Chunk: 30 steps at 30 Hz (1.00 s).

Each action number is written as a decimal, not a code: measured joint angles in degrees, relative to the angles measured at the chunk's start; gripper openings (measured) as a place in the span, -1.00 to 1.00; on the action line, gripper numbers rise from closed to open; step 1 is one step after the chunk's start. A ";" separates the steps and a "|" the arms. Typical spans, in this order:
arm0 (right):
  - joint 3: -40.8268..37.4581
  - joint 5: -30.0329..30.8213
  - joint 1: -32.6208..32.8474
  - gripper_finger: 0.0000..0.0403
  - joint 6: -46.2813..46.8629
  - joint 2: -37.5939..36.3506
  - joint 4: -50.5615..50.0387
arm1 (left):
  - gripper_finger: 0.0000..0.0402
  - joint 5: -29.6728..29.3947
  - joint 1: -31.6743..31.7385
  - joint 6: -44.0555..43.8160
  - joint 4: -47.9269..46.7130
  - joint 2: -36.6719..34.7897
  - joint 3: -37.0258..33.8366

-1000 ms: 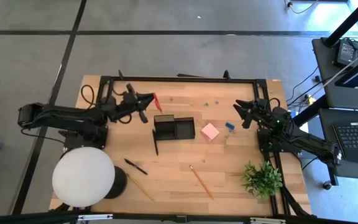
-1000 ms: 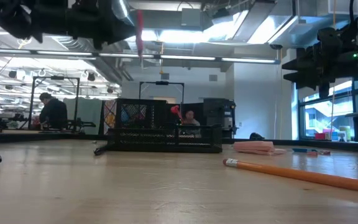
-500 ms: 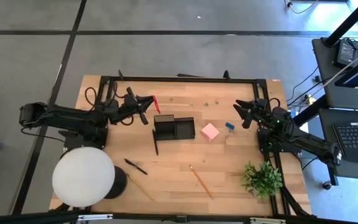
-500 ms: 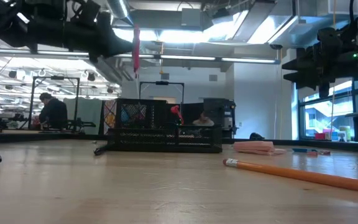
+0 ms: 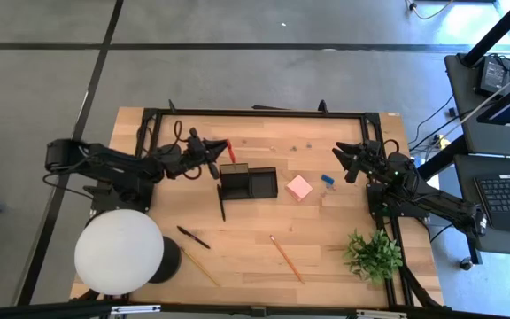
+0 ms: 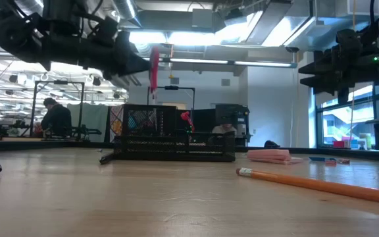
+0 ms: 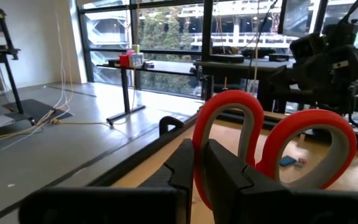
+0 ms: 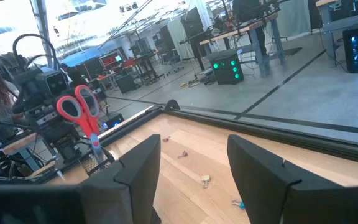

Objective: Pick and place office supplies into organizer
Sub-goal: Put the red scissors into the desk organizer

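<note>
My left gripper is shut on the red-handled scissors, in the air just beyond the far left corner of the black organizer. The low view shows the scissors upright above the organizer. On the table lie the pink note block, a tiny blue piece, two black pens and two pencils. My right gripper waits open above the table's right side, near the blue piece. My left gripper pinches the scissors between its two fingers, at the base of the red handle loops; the fingers hide the exact spot. It comes level from the table's left. The scissors are lifted clear and upright, handles up and blades pointing down.
A large white round lamp fills the near left corner and a green plant the near right. A black frame rims the table. Small clips lie near the far edge. People sit in the room beyond.
My left gripper has carried the scissors toward the table's right and down, closer to the organizer's far left corner, staying shut on them. The scissors have stayed upright.
</note>
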 joint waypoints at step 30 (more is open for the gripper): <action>-0.01 0.00 0.02 -0.05 -0.12 -0.01 -0.02 | -0.69 0.38 -0.04 0.90 1.26 5.95 -0.03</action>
